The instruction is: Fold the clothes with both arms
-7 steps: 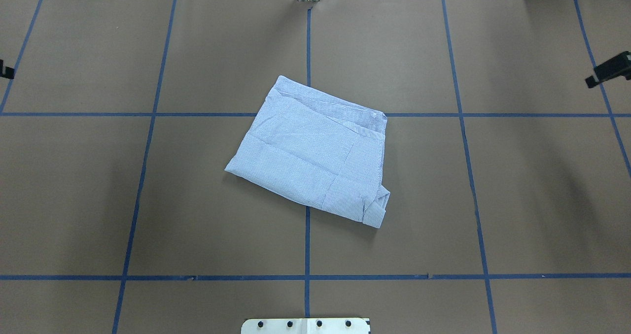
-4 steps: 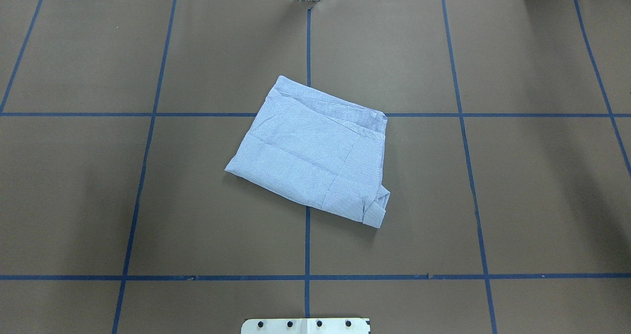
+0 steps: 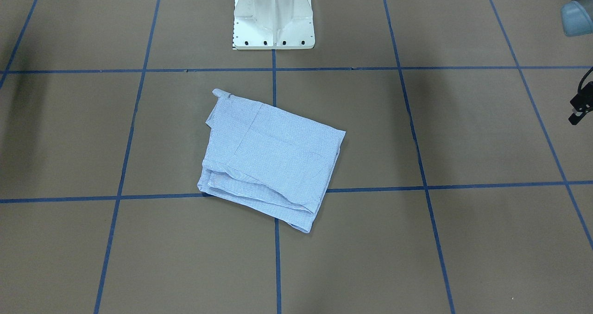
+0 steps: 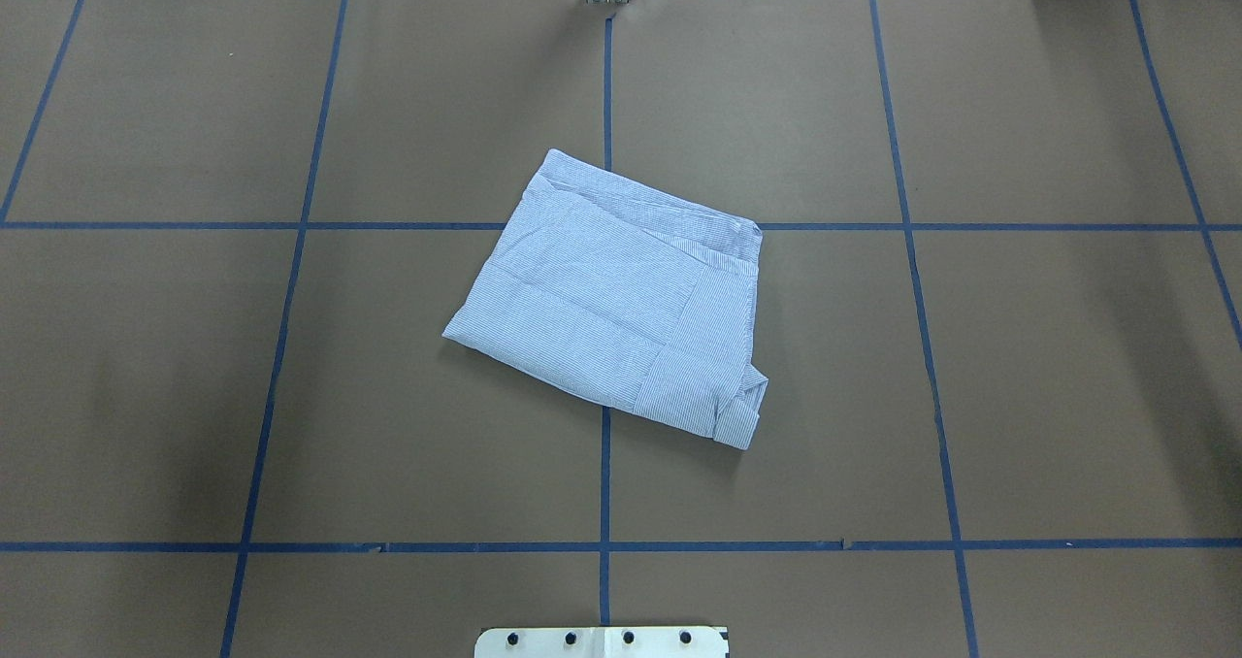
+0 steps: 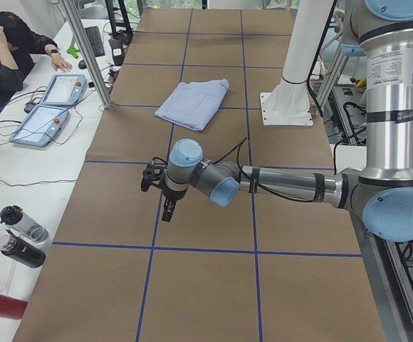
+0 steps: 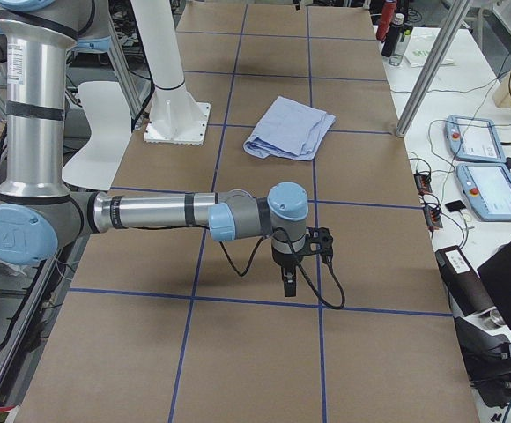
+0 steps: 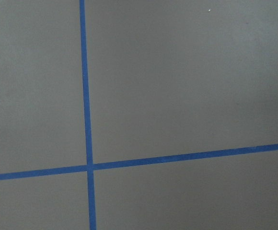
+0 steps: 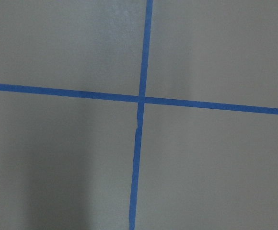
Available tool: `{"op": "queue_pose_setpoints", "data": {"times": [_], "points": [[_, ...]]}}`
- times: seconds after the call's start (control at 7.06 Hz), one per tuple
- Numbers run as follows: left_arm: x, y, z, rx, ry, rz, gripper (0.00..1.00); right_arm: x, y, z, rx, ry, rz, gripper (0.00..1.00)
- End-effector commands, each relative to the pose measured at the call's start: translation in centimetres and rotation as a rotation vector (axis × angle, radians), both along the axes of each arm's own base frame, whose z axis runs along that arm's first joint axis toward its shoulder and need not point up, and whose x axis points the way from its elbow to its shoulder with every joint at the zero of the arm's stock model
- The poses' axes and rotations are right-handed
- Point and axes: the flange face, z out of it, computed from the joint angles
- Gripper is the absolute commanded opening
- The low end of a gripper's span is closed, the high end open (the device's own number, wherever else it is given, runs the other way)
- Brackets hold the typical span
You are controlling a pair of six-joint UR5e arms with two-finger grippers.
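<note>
Shirt, light blue with fine stripes, lies folded into a skewed rectangle near the middle of the desk, covering a crossing of the blue tape lines. Brown paper covers the desk, and a white pedestal stands at the robot's edge. The overhead view shows no arms, but the side views do. The left end effector and right end effector hang over paper toward opposite ends, well apart from the shirt. I cannot tell whether either is spread or pressed together. A seated person is beside control tablets. Bare paper surrounds the shirt on all sides.
</note>
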Motion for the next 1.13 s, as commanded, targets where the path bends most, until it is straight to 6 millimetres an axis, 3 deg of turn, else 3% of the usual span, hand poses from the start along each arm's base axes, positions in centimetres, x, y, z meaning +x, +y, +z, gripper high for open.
{"op": "queue_pose_setpoints", "data": {"times": [0.0, 0.14, 0.43, 0.85, 0.99], "points": [[-4.1, 0.0, -0.4, -0.065, -0.079, 0.069, 0.99, -0.3, 0.2, 1.2, -0.04, -0.034, -0.002, 1.0], [-5.6, -0.3, -0.2, -0.091, -0.103, 0.108, 0.99, -0.4, 0.3, 1.5, -0.053, -0.057, -0.005, 1.0], [-5.4, -1.7, -1.2, -0.197, -0.124, 0.21, 0.99, -0.7, 0.0, 0.8, -0.097, -0.095, -0.009, 1.0], [-5.3, -1.1, 2.6, -0.274, -0.106, 0.221, 0.99, -0.9, 0.9, 1.8, -0.156, -0.141, -0.009, 1.0], [-5.4, -0.9, 3.0, -0.25, -0.108, 0.255, 0.99, -0.9, 1.1, 2.1, -0.168, -0.14, -0.007, 1.0]]}}
